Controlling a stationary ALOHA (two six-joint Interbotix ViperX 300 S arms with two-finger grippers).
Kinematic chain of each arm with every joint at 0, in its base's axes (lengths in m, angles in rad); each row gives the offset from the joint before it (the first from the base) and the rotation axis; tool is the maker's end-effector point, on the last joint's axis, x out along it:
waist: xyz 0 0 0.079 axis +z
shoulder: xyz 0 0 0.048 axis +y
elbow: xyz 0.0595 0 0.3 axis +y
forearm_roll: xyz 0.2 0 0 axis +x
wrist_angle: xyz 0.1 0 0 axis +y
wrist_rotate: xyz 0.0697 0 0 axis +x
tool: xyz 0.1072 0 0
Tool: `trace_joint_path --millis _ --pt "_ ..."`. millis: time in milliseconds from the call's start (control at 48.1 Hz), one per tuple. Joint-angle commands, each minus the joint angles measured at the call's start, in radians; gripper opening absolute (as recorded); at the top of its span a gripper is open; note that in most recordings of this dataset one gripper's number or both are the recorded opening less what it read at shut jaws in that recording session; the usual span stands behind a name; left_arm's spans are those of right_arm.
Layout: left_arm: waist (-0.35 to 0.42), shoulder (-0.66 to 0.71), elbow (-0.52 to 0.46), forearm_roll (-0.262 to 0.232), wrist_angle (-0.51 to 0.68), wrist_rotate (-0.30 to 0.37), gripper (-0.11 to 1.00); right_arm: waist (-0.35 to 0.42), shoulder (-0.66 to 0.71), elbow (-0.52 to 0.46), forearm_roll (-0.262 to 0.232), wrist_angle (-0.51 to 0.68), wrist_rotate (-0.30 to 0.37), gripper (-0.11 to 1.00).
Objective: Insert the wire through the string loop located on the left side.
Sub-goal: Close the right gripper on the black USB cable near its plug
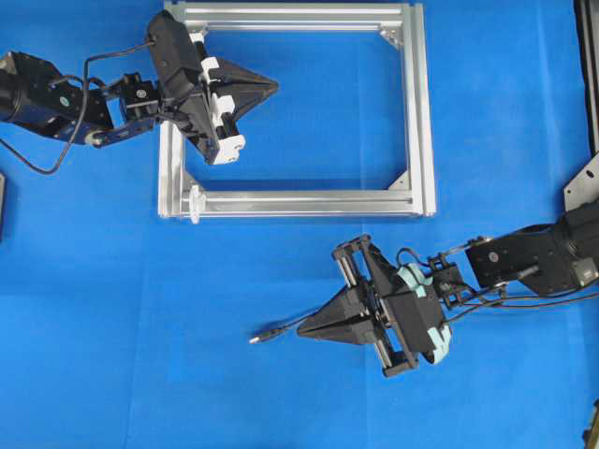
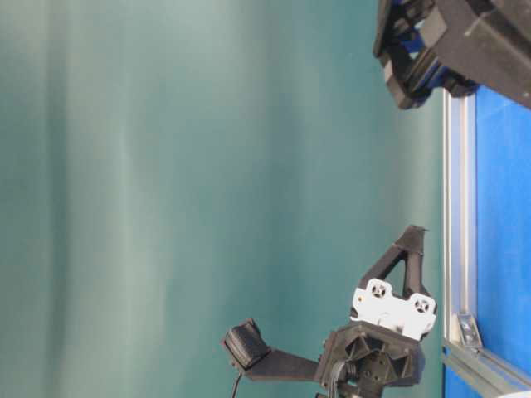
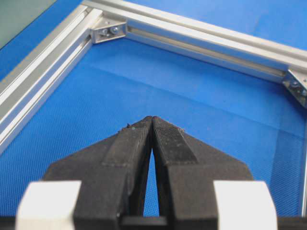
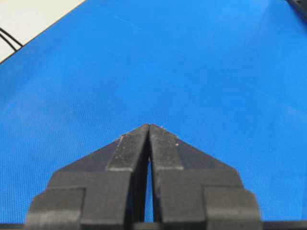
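Wire [image 1: 281,329] lies beside our right gripper [image 1: 301,331]; our left gripper [image 1: 274,86] hangs over the frame [image 1: 418,112]; both pinched together, holding nothing.

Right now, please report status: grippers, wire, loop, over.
Left gripper shut, empty, over frame. Right gripper shut, empty. Wire on cloth, plug beside right gripper tip. String loop on frame's near-left corner, unthreaded.

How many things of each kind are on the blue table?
Robot grippers: 2, left gripper and right gripper, both shut
Aluminium frame: 1
String loop: 1
Wire: 1
Total: 5
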State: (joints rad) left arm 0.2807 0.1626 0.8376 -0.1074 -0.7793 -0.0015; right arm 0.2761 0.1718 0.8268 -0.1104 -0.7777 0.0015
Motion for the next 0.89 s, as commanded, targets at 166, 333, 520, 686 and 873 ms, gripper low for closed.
trace_joint_path --millis 166,333,520,686,873 --pt "-0.008 -0.054 -0.012 0.021 0.017 -0.005 0.0 0.0 -0.044 -0.02 0.003 0.029 0.02 -0.02" --pt "-0.008 -0.054 -0.012 0.023 0.017 -0.005 0.0 0.0 -0.046 -0.015 0.002 0.032 0.049 -0.02" --pt "-0.008 -0.054 -0.012 0.021 0.017 -0.005 0.0 0.0 -0.044 -0.021 0.002 0.044 0.069 0.12" --pt "-0.008 -0.054 -0.014 0.021 0.017 -0.005 0.0 0.005 -0.035 -0.031 0.006 0.075 0.08 0.58" --pt "-0.008 -0.054 -0.012 0.021 0.017 -0.005 0.0 0.005 -0.011 -0.041 0.017 0.08 0.081 0.87"
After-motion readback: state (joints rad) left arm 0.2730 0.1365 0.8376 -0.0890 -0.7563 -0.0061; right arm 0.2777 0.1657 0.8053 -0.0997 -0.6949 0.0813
